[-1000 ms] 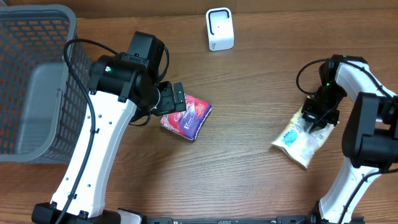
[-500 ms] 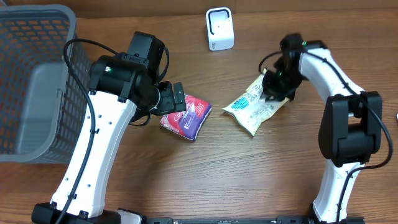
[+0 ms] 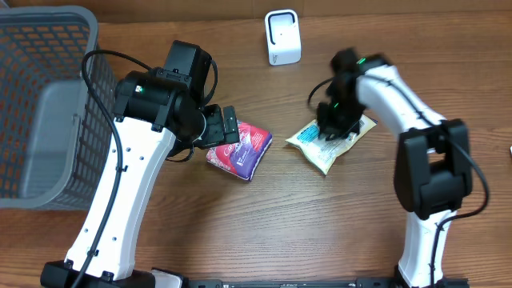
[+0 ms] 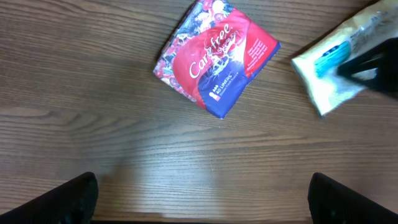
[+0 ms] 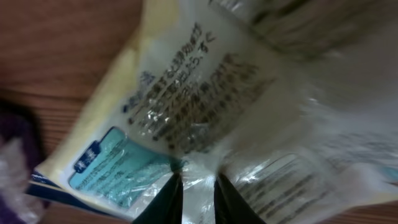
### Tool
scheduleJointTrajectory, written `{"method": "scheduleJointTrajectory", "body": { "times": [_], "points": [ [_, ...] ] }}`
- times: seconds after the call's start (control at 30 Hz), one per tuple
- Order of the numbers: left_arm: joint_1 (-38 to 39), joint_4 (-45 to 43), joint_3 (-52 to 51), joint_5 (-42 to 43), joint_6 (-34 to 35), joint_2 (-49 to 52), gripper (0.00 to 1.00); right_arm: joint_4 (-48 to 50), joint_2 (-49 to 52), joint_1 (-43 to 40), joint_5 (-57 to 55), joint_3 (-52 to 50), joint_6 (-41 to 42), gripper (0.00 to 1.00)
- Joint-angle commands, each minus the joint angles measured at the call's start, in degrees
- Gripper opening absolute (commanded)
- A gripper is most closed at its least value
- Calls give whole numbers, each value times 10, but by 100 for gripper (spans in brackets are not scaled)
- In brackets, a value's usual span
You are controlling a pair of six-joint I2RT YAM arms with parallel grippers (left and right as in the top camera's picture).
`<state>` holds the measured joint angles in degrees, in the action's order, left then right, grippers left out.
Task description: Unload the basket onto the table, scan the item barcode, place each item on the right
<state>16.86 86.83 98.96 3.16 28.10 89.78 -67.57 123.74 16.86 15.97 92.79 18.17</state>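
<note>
Now, over the wood-grain table [image 3: 320, 228], right gripper [image 5: 198, 186] moves over the packet [image 3: 314, 150]; left gripper [image 4: 202, 200] gapes empty.

Wooden table [image 3: 320, 232] — on it red packet [image 3: 240, 150], white scanner [image 3: 282, 38], grey basket [image 3: 48, 48].

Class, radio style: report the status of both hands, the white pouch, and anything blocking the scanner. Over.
Left hand open above red packet. Right hand slightly open over white pouch, short of scanner. Nothing lies between pouch and scanner.
</note>
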Motion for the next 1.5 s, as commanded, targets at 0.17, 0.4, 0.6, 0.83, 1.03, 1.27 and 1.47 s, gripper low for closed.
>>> {"method": "scheduleJointTrajectory", "body": {
  "times": [0.17, 0.4, 0.6, 0.83, 1.03, 1.27, 1.47],
  "points": [
    [0, -1, 8, -4, -9, -6, 100, 12, -5, 12, -56, -15, 30, 14],
    [0, -1, 8, -4, -9, -6, 100, -102, -7, -48, -115, 173, 14, 38],
    [0, -1, 8, -4, -9, -6, 100, -25, -2, -89, -96, 160, 14, 38],
    [0, -1, 8, -4, -9, -6, 100, 140, -1, -82, -75, 19, 44, 38],
    [0, -1, 8, -4, -9, -6, 100, 121, -3, -93, -110, 71, 44, 35],
    [0, -1, 8, -4, -9, -6, 100, -126, -3, -108, -132, 342, 2, 63],
    [0, -1, 8, -4, -9, -6, 100, -213, -3, -56, -115, 398, -33, 75]
  ]
}}
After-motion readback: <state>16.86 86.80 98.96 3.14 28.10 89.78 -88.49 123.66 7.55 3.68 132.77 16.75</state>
